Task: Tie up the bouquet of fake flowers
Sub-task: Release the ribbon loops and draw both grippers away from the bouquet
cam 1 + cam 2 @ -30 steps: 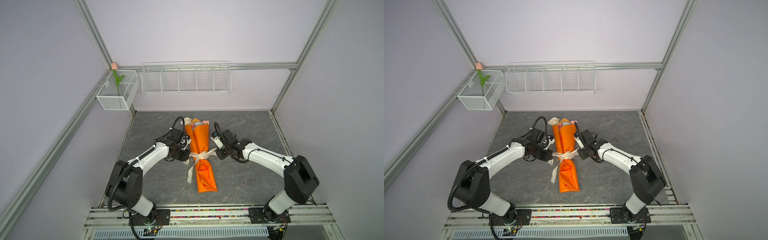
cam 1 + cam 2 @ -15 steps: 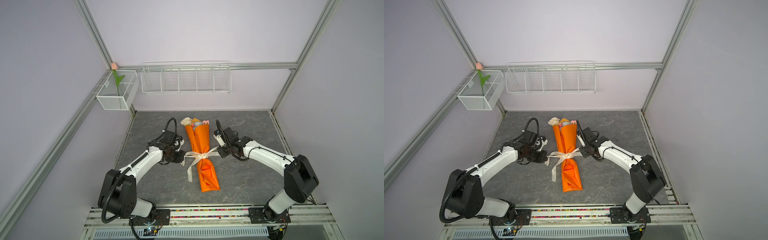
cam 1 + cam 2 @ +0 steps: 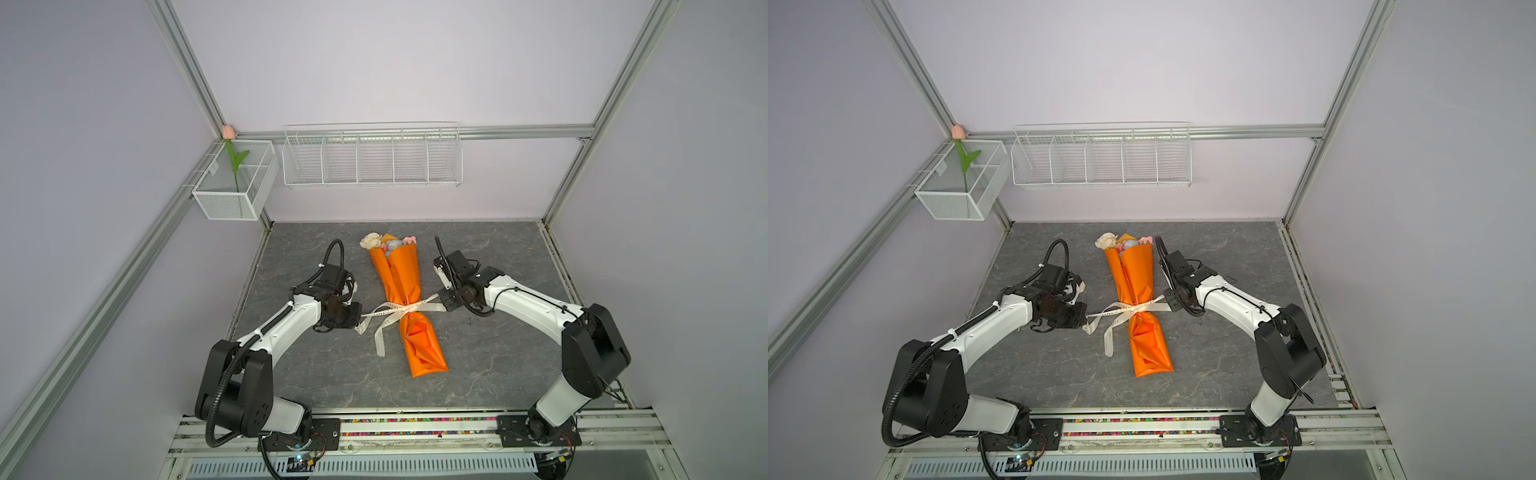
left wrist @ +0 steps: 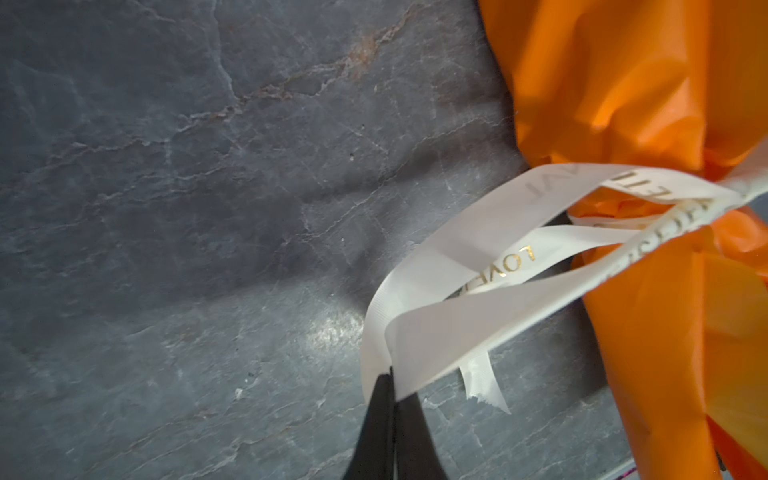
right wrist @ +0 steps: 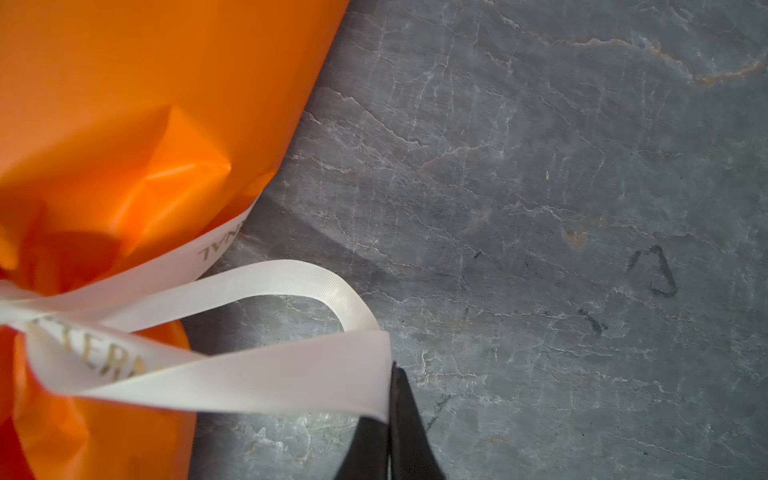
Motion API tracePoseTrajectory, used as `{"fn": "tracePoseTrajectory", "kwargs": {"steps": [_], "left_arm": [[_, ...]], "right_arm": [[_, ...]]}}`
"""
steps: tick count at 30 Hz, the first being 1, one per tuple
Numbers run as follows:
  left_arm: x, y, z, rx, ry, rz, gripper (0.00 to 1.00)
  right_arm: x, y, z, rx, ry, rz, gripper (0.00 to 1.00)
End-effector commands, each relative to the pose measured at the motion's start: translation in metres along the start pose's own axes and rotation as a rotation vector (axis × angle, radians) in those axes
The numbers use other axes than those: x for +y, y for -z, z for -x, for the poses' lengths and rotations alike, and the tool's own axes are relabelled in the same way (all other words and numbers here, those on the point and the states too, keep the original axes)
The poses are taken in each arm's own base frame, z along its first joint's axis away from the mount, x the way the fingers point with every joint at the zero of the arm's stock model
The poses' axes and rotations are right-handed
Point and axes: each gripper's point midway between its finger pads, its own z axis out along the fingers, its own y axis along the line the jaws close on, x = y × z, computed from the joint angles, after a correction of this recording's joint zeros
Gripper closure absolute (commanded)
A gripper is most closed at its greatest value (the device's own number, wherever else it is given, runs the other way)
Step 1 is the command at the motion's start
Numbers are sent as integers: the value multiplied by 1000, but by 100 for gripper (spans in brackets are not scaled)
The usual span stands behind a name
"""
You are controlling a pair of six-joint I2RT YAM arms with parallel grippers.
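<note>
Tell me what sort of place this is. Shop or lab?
Likely an enclosed robot test cell, not a shop: aluminium frame with plain walls, left arm and right arm mounted on a front rail, and a wire rack hung at the back.

We are looking at glossy, creased orange wrapping paper (image 4: 615,91), a satiny, ribbed cream ribbon (image 4: 453,257) with gilt lettering, a matt, slate-like grey tabletop (image 4: 166,208), and a white-coated wire rack (image 3: 372,164).
</note>
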Motion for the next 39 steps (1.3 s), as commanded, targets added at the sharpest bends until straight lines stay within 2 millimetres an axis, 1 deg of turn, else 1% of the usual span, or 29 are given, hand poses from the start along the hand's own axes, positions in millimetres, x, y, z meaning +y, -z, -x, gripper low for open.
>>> {"fn": "tracePoseTrajectory", "kwargs": {"steps": [1,3,6,7,10,14,15,17,19,23,27,29,31,33,35,36,37,38,39], "left_arm": [[19,1,-2,16,50,90,100],[28,3,-2,6,74,123,100],[34,7,0,2,91,134,100],[35,7,-2,0,87,133,100],[40,8,-6,10,96,160,100],[47,11,-6,1,121,191,100],[51,11,-6,-3,129,202,100],[60,16,-4,-19,160,226,100],[68,22,0,-35,183,228,100],[71,25,1,-48,197,224,100],[76,26,2,-51,202,253,100],[77,27,2,-52,202,259,100],[71,27,4,-60,187,225,100],[67,28,3,-58,181,198,100],[47,26,5,-53,131,87,100],[36,24,5,-38,110,25,100],[28,23,4,-21,111,-23,96],[25,24,3,-14,112,-40,89],[26,27,4,-28,120,-29,69]], "right_arm": [[-19,0,-12,25,-80,-38,94],[-25,-3,-20,56,-91,-60,94],[-30,-8,-34,68,-102,-76,94],[-30,-10,-36,65,-104,-64,94],[-29,-12,-39,75,-97,-65,94],[-40,-13,-39,76,-101,-114,94],[-43,-12,-37,71,-112,-120,94],[-43,-12,-35,64,-117,-108,94],[-51,-11,-38,77,-106,-139,94],[-52,-9,-40,69,-111,-119,94],[-56,-6,-43,71,-105,-139,94],[-49,-2,-42,65,-86,-105,94],[-41,10,-41,40,-32,-97,94],[-42,23,-48,38,-24,-127,94],[-32,31,-56,47,-13,-86,94],[-21,35,-59,47,17,-47,94],[-4,37,-62,46,54,23,93],[11,40,-63,42,89,98,90],[25,45,-63,27,121,151,80]]}}
